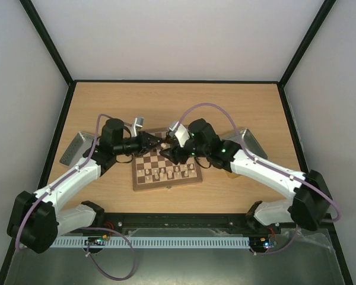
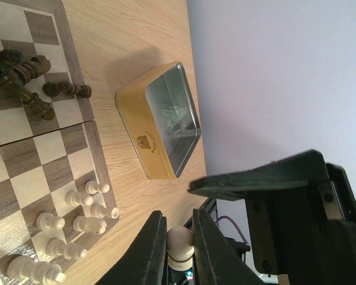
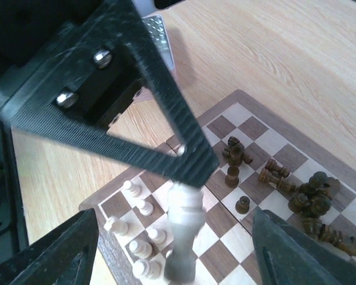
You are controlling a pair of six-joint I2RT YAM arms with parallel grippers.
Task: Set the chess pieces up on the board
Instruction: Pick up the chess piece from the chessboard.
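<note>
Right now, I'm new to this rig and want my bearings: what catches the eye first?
The left arm and right arm meeting over the board's far side, with a cream piece pinched in the left tool. Next, the dark pieces lying toppled in a heap on the board, while the cream ones stand along its near side.

Bright, even light from above is washing the tabletop (image 1: 166, 101); shadows under the arms (image 1: 77, 177) are falling soft. The tin (image 2: 139, 127) is throwing a faint shadow beside it, its metal inside glinting dully. In right wrist view the pale piece (image 3: 183, 225) is blurring, close to the lens.
</note>
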